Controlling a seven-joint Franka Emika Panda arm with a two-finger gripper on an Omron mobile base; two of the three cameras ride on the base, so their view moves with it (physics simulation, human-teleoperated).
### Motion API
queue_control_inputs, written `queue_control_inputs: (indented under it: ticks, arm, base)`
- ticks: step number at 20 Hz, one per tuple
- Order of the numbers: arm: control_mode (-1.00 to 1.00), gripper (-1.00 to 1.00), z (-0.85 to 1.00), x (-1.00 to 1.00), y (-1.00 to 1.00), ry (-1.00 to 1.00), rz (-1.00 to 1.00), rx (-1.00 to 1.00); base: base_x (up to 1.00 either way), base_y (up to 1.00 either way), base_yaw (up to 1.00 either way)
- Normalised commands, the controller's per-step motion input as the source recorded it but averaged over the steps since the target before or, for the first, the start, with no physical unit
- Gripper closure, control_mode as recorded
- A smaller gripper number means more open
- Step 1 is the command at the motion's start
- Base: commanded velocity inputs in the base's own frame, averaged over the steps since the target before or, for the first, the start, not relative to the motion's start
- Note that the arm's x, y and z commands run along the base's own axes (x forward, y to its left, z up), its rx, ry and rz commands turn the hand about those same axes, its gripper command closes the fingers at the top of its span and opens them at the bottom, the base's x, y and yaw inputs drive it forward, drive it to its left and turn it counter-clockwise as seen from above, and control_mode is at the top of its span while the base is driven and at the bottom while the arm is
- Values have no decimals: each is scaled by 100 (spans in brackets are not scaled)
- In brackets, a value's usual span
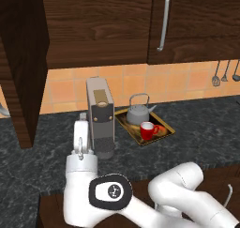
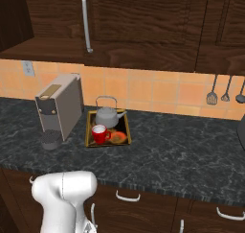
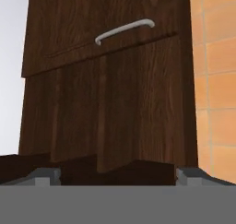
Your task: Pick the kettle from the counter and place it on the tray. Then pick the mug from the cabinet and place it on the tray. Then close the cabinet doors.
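On tray (image 1: 161,134) (gold-rimmed): kettle (image 1: 138,112), mug (image 1: 148,130).

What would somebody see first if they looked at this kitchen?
Probably the bright red mug beside the grey kettle, both on the gold-rimmed tray on the dark counter. Just left of the tray stands a tall grey coffee machine. Dark brown cabinet doors hang above.
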Motion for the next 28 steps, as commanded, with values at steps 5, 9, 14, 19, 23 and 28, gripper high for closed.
queue_control_inputs:
  ticks: [5,9,14,19,23,28]
  arm:
    - [-100,-100,-35,39,50,16,0,-13]
    - [-100,-100,-31,33,59,15,0,-16]
    - [-100,-100,-12,8,58,1,-1,-10]
    - [-100,-100,-2,0,37,-2,-4,-7]
    - [-100,-100,-1,0,24,0,-4,-1]
    - [-100,-100,29,-1,17,-7,-4,0]
  base:
    - [0,0,0]
    - [0,0,0]
    - [0,0,0]
    - [0,0,0]
    - [0,0,0]
    - [0,0,0]
